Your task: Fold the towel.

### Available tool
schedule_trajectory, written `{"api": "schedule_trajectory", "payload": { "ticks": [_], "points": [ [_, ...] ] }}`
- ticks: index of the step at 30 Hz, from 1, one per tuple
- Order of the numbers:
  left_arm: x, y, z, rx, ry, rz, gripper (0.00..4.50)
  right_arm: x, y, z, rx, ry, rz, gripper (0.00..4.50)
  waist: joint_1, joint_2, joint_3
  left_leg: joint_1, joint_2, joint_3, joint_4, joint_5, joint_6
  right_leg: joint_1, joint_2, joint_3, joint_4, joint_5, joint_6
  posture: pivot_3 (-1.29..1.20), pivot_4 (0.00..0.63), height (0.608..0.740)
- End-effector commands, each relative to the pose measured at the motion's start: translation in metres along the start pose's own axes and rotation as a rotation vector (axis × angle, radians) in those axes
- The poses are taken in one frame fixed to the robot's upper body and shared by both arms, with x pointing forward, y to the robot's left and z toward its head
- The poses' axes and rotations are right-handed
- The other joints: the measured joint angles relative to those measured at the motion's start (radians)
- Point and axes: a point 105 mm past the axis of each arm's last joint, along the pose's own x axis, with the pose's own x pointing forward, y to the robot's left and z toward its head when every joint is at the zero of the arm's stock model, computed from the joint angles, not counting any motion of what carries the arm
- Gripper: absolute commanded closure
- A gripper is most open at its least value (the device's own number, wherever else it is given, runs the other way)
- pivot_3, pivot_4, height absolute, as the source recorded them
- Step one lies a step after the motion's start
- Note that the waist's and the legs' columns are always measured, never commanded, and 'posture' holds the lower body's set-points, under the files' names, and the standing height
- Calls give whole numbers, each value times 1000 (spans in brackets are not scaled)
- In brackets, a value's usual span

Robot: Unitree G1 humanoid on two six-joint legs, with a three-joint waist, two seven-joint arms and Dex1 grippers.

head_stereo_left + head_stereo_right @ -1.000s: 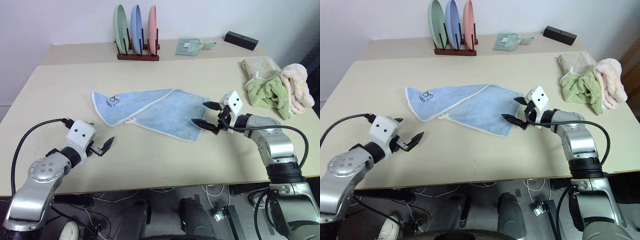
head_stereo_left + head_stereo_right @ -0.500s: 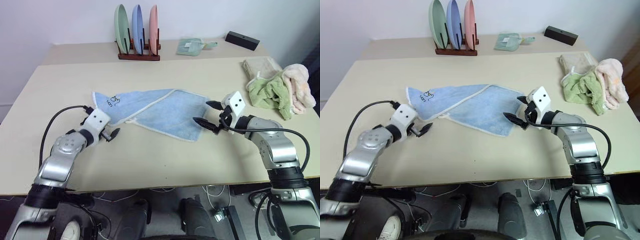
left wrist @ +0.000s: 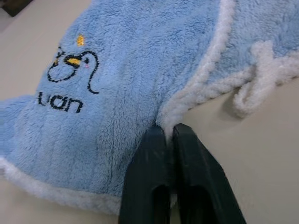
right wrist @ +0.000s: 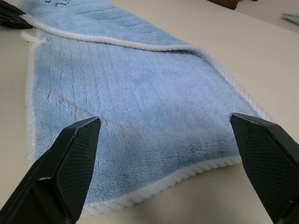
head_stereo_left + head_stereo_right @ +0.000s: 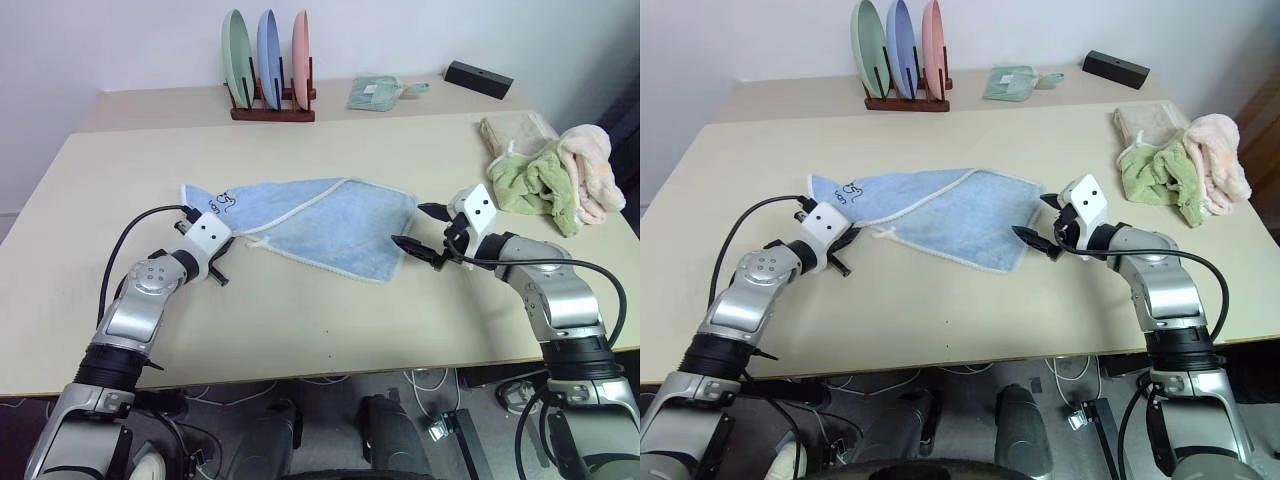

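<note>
Nearest, low in the left wrist view, the left tool (image 3: 169, 133) has its two black fingers pressed together on the whitish hem of the light blue towel (image 5: 320, 225), just where the hem turns a corner beside the small printed mark (image 3: 70, 79). In the left eye view this tool (image 5: 218, 262) sits left of centre, at the towel's near left edge. The grip looks thin: only hem shows between the fingers, so any lift is best kept slow and low until the cloth proves it comes along.

Right of centre, the right tool (image 5: 420, 226) stands with its fingers spread wide and nothing between them, the towel's right-hand end lying just ahead of it. In the right wrist view the two black fingertips (image 4: 70, 158) frame the cloth's white-edged border. It probably needs to move in and close on that edge before both ends can travel together; pulling with one side alone would likely drag the towel across the desk (image 5: 330, 320) rather than fold it.

The towel lies flat in the middle of the desk, already doubled along a diagonal. Farther off, at the right edge, a lime-green towel (image 5: 528, 180) and a pale pink towel (image 5: 592, 170) are heaped well apart from the work. At the back stand a plate rack (image 5: 270, 70), a small green plastic item and a black box (image 5: 478, 78).
</note>
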Motion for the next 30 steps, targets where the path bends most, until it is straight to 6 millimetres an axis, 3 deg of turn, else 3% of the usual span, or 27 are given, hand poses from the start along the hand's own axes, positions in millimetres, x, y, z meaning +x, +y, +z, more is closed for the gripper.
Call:
{"api": "schedule_trajectory", "payload": {
  "ticks": [1,5,12,21,24,30],
  "points": [
    [-17,17,11,4,-44,62,4434,4,-6,26,-138,-32,-3,0,-2,0,0,0,0,0,0,0,0,0,0,0,0,0,0,0,150,740],
    [-49,19,13,-27,-67,85,4434,18,-24,20,-179,44,-32,0,-4,0,1,0,1,2,0,0,0,-1,0,1,0,0,0,0,150,740],
    [-104,-10,6,-101,-27,-13,4434,42,-48,15,-235,75,-73,0,-1,1,1,-1,1,3,-1,0,0,-2,0,2,-1,0,0,0,150,740],
    [-123,-20,-12,-120,68,-62,4434,68,-51,17,-273,81,-56,0,-3,2,2,0,1,9,-1,0,0,-2,1,3,-1,0,-1,0,150,740],
    [-133,-28,-21,-139,106,-108,4434,76,-49,13,-354,123,-46,0,-9,2,2,0,2,10,-2,0,0,-3,1,4,-1,0,-1,0,150,740],
    [-156,-36,-46,-143,216,-150,4434,92,-47,14,-338,136,-63,0,-21,2,2,0,2,12,-3,0,1,-4,2,7,0,0,-1,0,150,740]
  ]
}}
